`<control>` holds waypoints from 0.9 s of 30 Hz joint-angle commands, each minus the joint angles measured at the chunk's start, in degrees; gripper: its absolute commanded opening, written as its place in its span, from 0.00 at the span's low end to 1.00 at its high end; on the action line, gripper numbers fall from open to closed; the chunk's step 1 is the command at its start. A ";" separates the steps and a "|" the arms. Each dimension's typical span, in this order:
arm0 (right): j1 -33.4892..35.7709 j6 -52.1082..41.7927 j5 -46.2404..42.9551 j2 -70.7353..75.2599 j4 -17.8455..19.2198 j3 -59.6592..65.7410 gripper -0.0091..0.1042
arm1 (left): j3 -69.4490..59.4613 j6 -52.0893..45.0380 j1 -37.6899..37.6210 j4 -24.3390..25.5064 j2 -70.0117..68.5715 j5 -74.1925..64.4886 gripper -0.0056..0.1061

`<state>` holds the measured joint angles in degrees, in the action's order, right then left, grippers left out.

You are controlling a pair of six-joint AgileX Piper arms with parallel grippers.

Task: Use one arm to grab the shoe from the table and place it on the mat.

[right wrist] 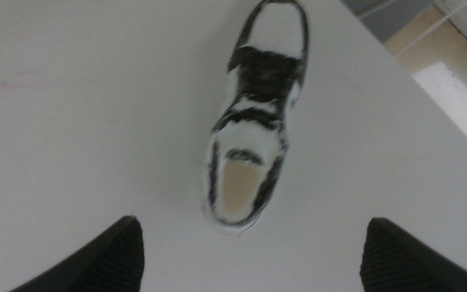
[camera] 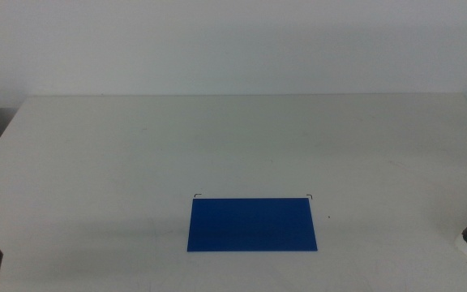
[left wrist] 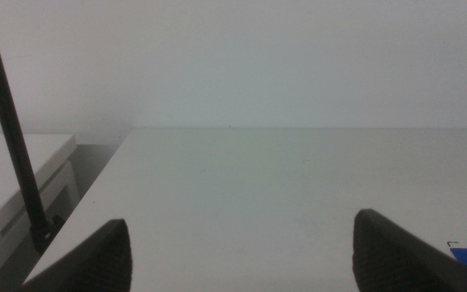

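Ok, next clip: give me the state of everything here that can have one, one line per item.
shoe: upright on the table, ungrasped, off the mat.
mat: flat on the table, nothing on it.
right gripper: open, above the shoe, jaws either side of the heel end.
left gripper: open, holding nothing, waiting low over the table near its left side.
table: white top carrying shoe and mat.
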<state>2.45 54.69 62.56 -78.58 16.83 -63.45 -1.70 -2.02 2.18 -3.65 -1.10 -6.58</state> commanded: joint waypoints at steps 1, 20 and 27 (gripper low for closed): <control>-2.24 -0.40 -1.07 1.10 1.56 -1.93 0.85 | -0.29 0.70 -0.29 -0.74 -0.37 4.63 0.89; -8.83 -1.40 -9.03 -8.33 -2.50 0.88 0.85 | -0.29 0.70 -0.29 -0.74 -0.37 4.63 0.89; -11.98 -3.10 -12.56 -13.58 -4.31 0.88 0.85 | -0.29 0.70 -0.29 -0.74 -0.37 4.63 0.89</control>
<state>-8.77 52.53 51.68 -93.52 11.67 -61.48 -1.70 -2.02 2.18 -3.65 -1.10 -6.58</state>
